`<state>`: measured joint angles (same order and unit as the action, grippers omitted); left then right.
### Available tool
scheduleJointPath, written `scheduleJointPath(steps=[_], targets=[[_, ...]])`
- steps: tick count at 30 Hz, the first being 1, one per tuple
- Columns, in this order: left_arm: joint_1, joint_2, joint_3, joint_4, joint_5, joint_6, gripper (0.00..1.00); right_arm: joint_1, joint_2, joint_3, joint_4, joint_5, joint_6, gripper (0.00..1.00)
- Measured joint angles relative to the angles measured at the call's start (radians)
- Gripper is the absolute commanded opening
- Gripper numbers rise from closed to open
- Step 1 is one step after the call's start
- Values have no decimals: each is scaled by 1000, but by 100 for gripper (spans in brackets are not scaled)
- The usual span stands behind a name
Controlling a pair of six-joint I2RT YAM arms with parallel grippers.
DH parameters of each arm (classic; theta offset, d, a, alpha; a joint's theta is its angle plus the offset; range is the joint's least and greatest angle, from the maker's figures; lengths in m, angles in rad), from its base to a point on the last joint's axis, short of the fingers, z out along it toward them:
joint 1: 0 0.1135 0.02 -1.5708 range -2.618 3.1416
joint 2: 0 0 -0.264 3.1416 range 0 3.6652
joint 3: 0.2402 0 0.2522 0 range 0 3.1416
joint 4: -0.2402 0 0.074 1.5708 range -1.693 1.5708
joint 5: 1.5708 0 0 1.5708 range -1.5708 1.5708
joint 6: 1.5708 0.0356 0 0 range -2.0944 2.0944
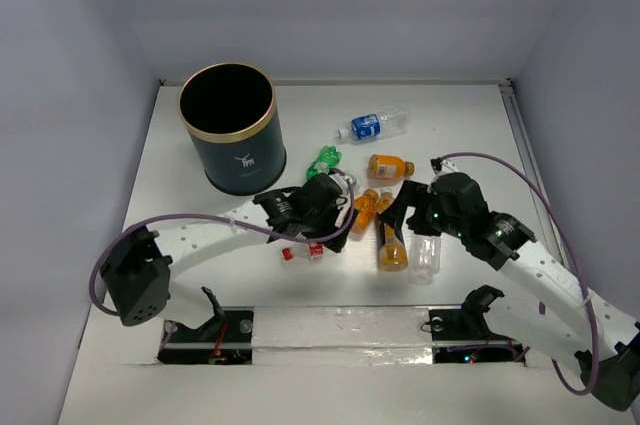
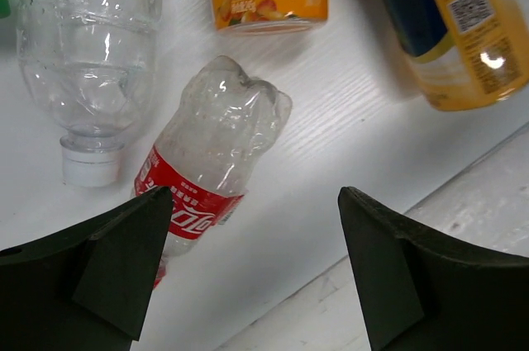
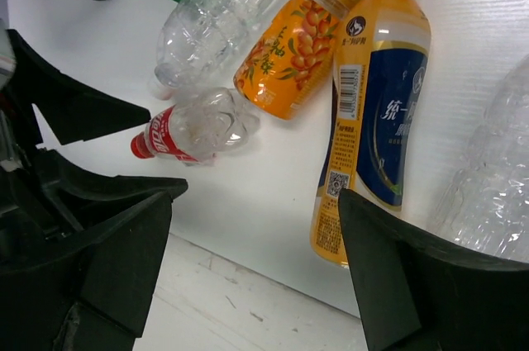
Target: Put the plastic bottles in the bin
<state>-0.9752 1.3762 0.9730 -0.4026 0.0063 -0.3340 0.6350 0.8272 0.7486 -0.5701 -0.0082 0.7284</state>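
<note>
- Two sets of jaws stand spread, gripping nothing: the left gripper [image 2: 256, 196] over a crushed red-label bottle [image 2: 219, 140], the right gripper [image 3: 263, 194] just beside a blue-label orange bottle [image 3: 376, 136].
- That red-label bottle lies near the front edge of the table [image 1: 460, 125], its long axis slanting across the left jaws. The left arm looks nearer.
- Toward the far-left corner the bin [image 1: 245, 160] stands upright; its black inside shows no bottle.
</note>
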Motion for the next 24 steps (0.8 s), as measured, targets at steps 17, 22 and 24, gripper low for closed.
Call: scheduleJointPath(steps=[17, 22, 24], targets=[[0, 133, 13, -3, -21, 124, 80, -94, 176, -39, 64, -24, -95, 93], [2, 159, 13, -2, -18, 135, 79, -127, 282, -32, 73, -34, -142, 93], [2, 162, 13, -1, -17, 137, 78, -135, 319, -25, 78, -38, -158, 93]])
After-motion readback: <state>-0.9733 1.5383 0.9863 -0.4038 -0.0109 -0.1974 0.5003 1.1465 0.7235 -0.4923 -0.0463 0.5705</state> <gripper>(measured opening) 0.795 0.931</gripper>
